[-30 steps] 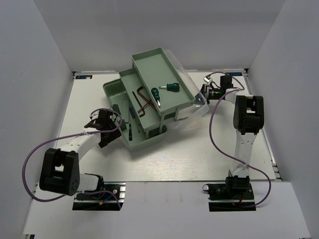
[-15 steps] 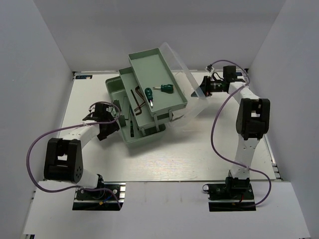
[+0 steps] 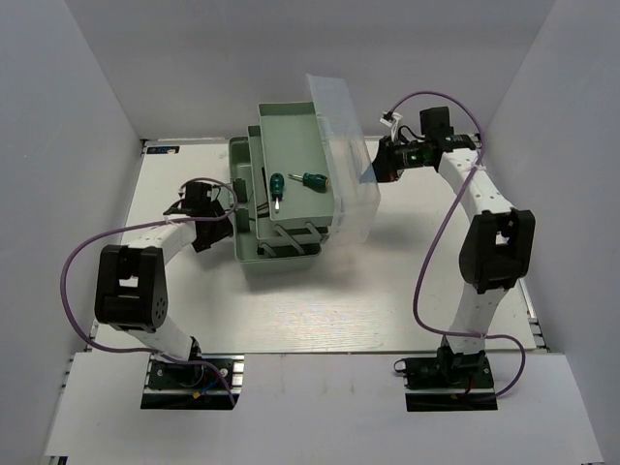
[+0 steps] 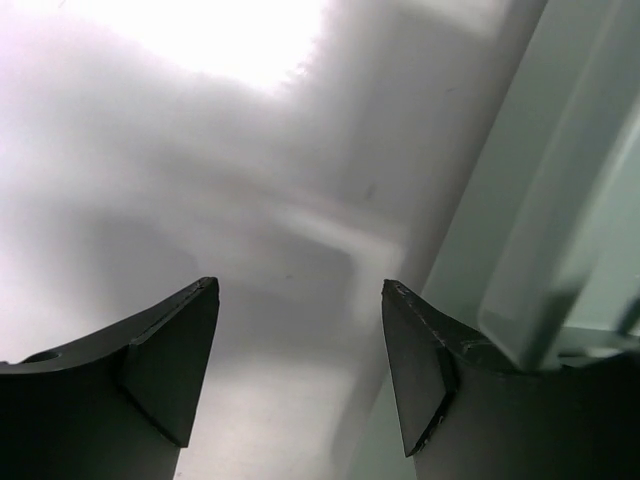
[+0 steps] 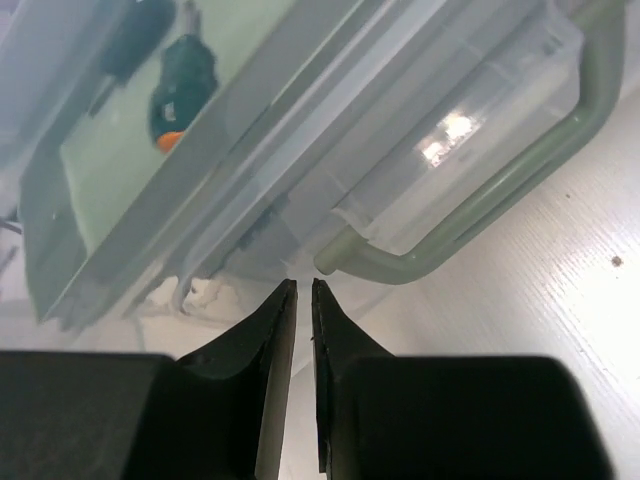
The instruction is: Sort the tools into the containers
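Observation:
The pale green toolbox [image 3: 286, 254] stands mid-table with its trays stacked almost together. The top tray [image 3: 300, 131] holds two green-handled screwdrivers [image 3: 312, 179] [image 3: 276, 184]. The hex keys and thin screwdrivers are hidden under it. The translucent lid [image 3: 344, 145] stands raised on the right. My right gripper [image 3: 375, 168] is shut, its tips [image 5: 303, 283] against the lid's edge by the green handle [image 5: 500, 200]. One screwdriver [image 5: 185, 75] shows through the lid. My left gripper [image 3: 223, 221] is open and empty [image 4: 300, 290], its right finger [image 4: 420, 370] beside the toolbox's left wall [image 4: 500, 200].
White walls enclose the table on the left, back and right. The arm bases [image 3: 189, 373] [image 3: 450, 373] sit at the near edge. Purple cables [image 3: 426, 262] loop beside each arm.
The toolbox has turned and its trays have slid together. The lid has swung up with my right gripper, which moved up. My left gripper moved up along the box's left side.

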Tool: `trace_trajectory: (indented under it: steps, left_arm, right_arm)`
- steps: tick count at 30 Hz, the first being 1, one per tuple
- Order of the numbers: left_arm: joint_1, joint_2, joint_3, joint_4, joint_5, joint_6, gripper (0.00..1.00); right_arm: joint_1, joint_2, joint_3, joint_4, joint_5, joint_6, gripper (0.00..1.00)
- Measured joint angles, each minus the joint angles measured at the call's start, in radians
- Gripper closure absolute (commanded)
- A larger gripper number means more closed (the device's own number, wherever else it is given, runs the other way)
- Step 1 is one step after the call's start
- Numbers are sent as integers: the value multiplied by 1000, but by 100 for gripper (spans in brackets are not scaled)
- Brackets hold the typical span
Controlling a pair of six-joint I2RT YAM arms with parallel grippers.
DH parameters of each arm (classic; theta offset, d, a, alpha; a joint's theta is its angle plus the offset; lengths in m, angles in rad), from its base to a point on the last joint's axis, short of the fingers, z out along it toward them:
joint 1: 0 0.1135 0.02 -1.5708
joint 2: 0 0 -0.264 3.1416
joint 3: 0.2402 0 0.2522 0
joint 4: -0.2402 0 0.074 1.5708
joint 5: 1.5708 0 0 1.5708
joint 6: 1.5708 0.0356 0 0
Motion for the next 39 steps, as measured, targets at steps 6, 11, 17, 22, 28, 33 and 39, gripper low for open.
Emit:
trace_trajectory:
  steps: [6,11,17,22,28,33,39]
  left_arm:
    - [0,41,53,26,39,18,25]
    - [0,75,93,41,71,30,25]
    - [0,84,122,54,102,40,25]
    - [-1,84,122,65,121,44,25]
    - [0,81,117,72,129,44,25]
    - [3,48,101,50,121,36,23]
    - [27,-112,90,-45,67,34,16]
  right_arm:
    - [64,-60,31,-63,67,-79,82]
    - [137,-68,89,-107,104,-119,82]
    - [212,-69,130,-159,115,-132,79]
    - [235,-71,142,-171,130,-127,76]
    - [232,-93,154,-170,163,-109,58]
    - [227,-148,133,-146,242,-98,19]
    - [206,-204,26,-109,370,-64,10]
